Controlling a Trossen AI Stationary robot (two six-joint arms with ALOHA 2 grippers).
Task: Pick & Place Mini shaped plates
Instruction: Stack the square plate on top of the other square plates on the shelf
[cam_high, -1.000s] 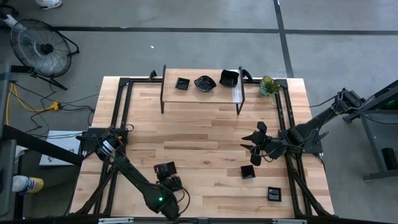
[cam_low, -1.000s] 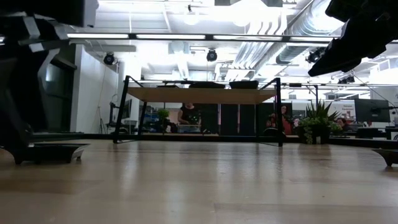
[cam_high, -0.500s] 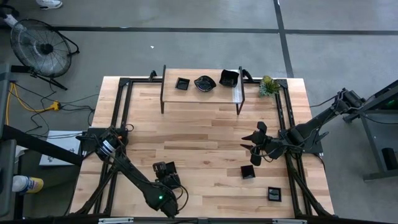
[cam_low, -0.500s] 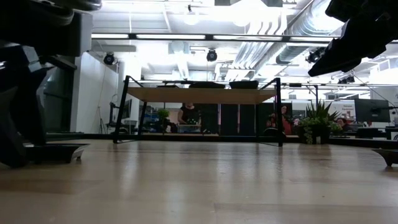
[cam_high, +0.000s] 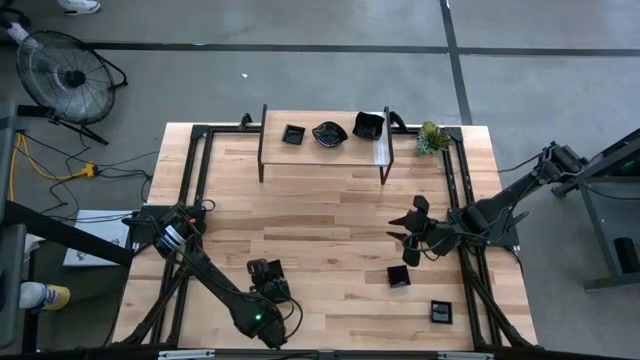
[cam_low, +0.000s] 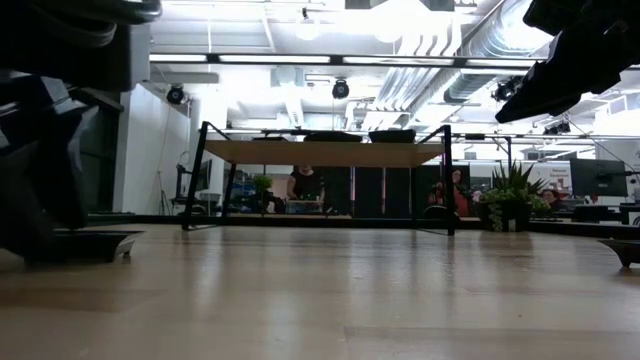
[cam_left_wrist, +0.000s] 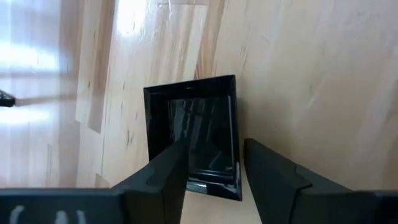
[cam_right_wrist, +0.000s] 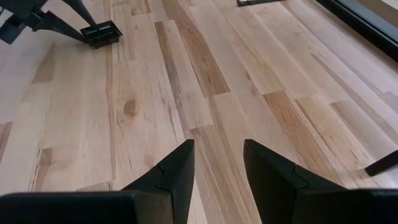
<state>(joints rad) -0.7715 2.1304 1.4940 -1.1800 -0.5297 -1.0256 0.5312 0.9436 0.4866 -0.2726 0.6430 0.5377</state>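
Note:
A black square mini plate (cam_left_wrist: 186, 134) lies flat on the wooden table near its front left, also seen in the low view (cam_low: 90, 245). My left gripper (cam_left_wrist: 214, 168) is open and low over it, slanting down. One finger (cam_left_wrist: 168, 180) stands over the plate's hollow and the other (cam_left_wrist: 267, 180) just outside one rim. My right gripper (cam_high: 410, 230) hangs open above the table's right half with nothing between its fingers. Two more black plates (cam_high: 399, 276) (cam_high: 441, 312) lie on the table at the front right. Three plates (cam_high: 330, 134) sit on the raised shelf. My left gripper straddles one side rim (cam_left_wrist: 235, 155) of the square plate, one finger inside the hollow and one outside, coming from above at a slant. I cannot tell whether either finger touches the plate. The plate lies flat on the table.
A wooden shelf on black legs (cam_high: 322, 146) spans the table's far side, with a small green plant (cam_high: 432, 138) to its right. A black frame (cam_high: 195, 180) runs along the table's edges. Bare wood lies between the two arms.
My left gripper has come down a little onto the square plate and now covers more of it in the high view. The plate has stayed where it was.

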